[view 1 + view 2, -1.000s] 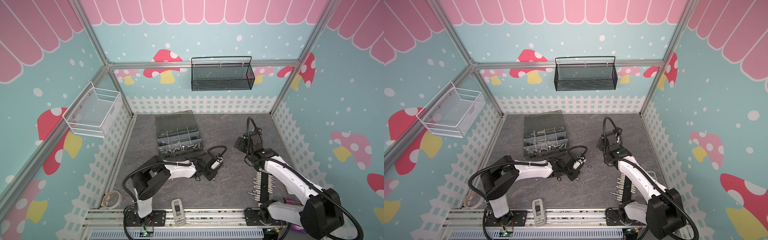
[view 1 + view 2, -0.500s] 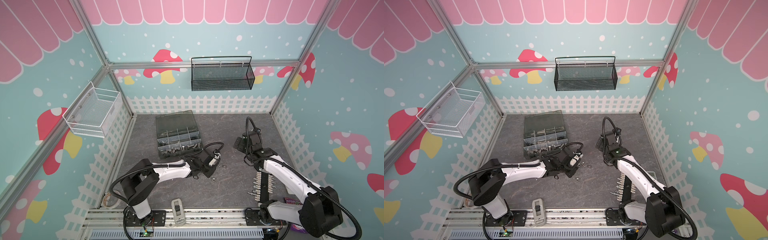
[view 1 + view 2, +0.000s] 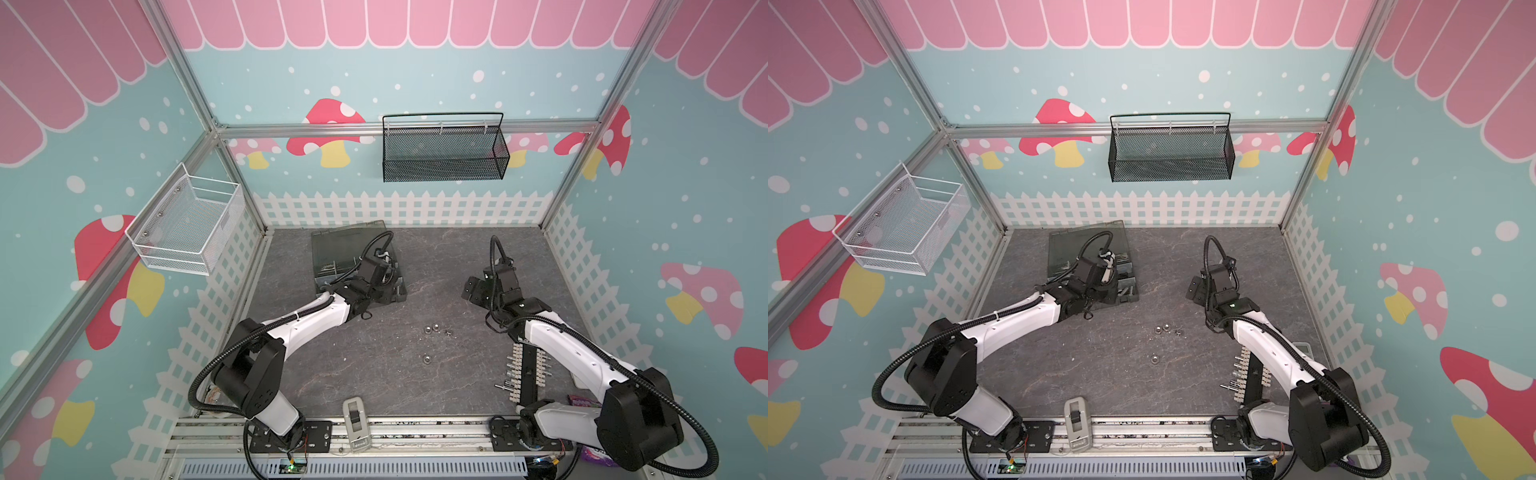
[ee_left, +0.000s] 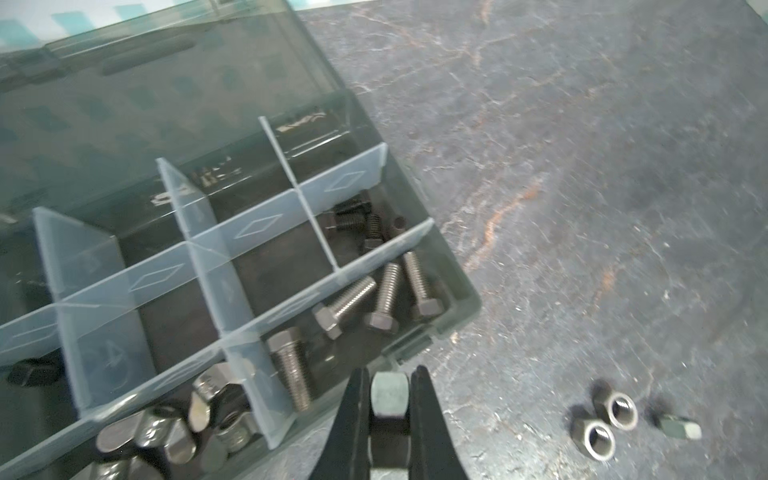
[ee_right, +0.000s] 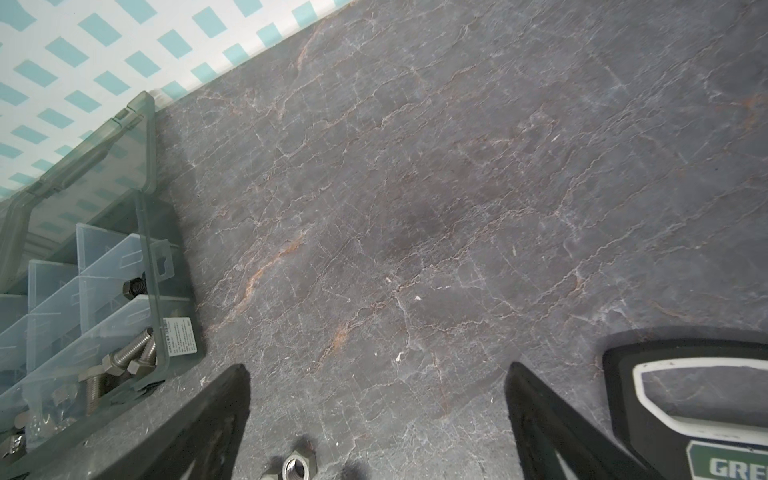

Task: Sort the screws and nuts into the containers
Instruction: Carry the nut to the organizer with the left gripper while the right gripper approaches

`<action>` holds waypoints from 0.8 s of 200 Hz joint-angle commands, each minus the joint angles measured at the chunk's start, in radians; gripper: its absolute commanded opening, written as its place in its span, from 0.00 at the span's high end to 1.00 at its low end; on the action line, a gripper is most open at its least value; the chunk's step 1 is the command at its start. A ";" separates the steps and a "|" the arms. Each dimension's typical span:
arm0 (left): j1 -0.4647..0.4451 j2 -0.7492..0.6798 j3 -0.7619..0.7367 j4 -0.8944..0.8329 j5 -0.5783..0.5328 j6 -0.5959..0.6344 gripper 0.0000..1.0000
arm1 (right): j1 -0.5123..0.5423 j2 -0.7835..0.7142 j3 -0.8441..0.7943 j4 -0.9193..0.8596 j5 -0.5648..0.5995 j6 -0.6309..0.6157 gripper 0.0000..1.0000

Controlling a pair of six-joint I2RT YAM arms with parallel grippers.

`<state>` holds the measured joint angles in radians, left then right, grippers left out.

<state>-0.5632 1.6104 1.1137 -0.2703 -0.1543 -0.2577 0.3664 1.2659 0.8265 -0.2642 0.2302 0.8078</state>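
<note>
Near the organizer box (image 4: 465,291), the left gripper (image 4: 390,384) is clamped on a nut (image 4: 388,401), likely hard, light and slippery, best pinched across its flats. The right gripper (image 5: 376,370) stands apart.

Bright threaded metal for the screws (image 4: 345,305) and nuts (image 4: 621,411); smoky translucent plastic for the box (image 4: 459,286), frosted pale plastic dividers (image 4: 257,226); matt, veined stone-look tabletop (image 4: 582,166).

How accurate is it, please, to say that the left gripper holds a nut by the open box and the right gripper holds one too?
Not quite: the right gripper holds nothing. The right wrist view shows its jaws wide apart over the bare table. The rest stands: the left gripper holds a nut by the open box.
</note>
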 commanded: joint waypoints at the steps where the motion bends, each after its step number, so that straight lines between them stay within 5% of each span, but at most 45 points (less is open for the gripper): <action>1: 0.050 0.045 0.067 -0.045 0.002 -0.072 0.96 | -0.002 0.000 -0.029 0.027 -0.036 -0.006 0.03; 160: 0.148 0.331 0.318 -0.157 0.027 -0.160 0.96 | 0.126 0.009 -0.101 -0.038 -0.042 0.000 0.02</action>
<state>-0.4202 1.9091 1.3960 -0.3931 -0.1200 -0.3981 0.4606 1.2613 0.7357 -0.2680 0.1715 0.7982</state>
